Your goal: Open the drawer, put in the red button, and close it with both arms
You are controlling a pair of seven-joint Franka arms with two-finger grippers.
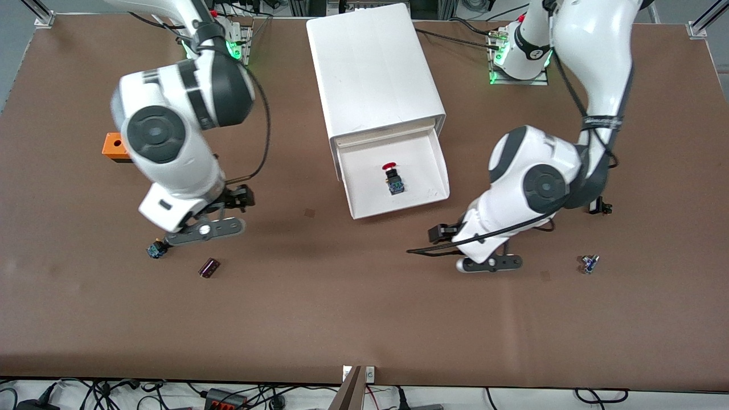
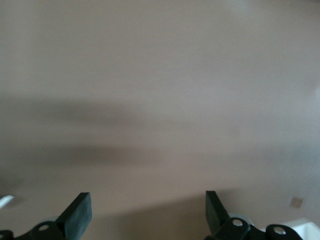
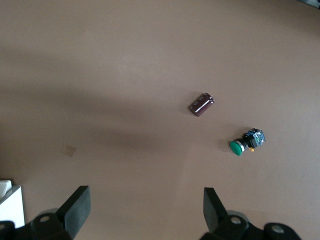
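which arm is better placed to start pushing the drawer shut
Left, narrowly: the left gripper, open and empty, hangs nearer the front of the open drawer, which holds the red button. The right gripper hangs farther off.

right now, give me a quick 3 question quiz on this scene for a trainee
1. True or false: the red button lies in the open drawer.
2. Multiple choice: what lies on the table under the right gripper? A) bare table only B) a green button and a dark cylinder C) the orange cube
3. Fill in: the left gripper hangs over bare table with its fingers ____.

Key
1. True; the button sits on the tray floor, touched by neither gripper.
2. B
3. open; so are the right gripper's, and both are empty.
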